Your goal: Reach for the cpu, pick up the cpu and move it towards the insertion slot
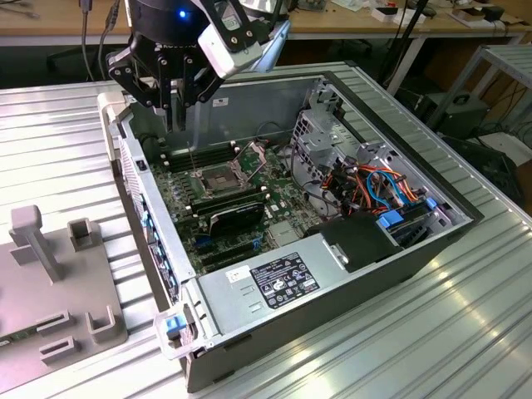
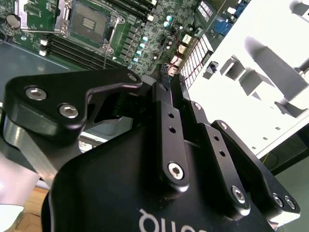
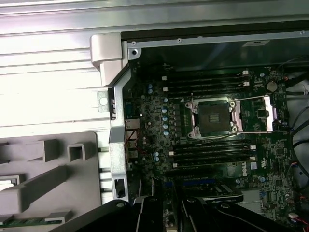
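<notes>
Above the open computer case point(image 1: 258, 104), the gripper point(image 1: 177, 125) hangs over the motherboard; it is slightly apart. Inside the case, the insertion slot point(image 1: 214, 177) lies near it. Outside the case, on a grey fixture point(image 1: 50, 291), a pale flat piece, possibly the cpu point(image 3: 7, 183), sits well apart from the gripper.

- The robot's wrist point(image 1: 162, 18), a dark round housing with 1 small blue light lit, sits at the top of the exterior view, toward the exterior view's left.
- The gripper point(image 1: 177, 123) hangs below it and points straight down.
- 2 black side links point(image 1: 125, 71) angle outward from the gripper's body.
- In both wrist views the gripper point(image 2: 172, 77) point(image 3: 171, 193) points away from the camera, its black bolted body in the foreground.
</notes>
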Controlling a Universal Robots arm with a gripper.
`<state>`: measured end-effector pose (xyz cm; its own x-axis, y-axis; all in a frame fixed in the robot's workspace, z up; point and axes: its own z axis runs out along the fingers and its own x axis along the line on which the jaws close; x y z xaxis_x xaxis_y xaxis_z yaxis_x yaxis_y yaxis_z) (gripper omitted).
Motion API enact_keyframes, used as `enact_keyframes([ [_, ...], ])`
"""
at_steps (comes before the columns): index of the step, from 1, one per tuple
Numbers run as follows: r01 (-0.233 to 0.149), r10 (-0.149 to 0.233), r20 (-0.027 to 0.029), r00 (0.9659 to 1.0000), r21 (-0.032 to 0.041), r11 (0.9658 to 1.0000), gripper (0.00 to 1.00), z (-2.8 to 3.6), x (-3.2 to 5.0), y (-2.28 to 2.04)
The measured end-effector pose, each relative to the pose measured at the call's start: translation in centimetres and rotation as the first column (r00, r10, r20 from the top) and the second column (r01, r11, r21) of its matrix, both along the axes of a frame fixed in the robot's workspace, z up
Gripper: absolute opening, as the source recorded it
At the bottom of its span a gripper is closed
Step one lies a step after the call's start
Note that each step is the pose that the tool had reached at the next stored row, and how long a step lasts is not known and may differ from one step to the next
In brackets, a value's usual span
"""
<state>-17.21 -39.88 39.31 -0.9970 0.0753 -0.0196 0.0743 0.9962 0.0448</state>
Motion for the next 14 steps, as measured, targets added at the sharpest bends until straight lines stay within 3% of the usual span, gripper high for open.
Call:
enact_keyframes([
  [14,0.000,0.000,-0.0009,1.0000,0.0000,1.0000,0.23,0.00,-0.41,0.00],
])
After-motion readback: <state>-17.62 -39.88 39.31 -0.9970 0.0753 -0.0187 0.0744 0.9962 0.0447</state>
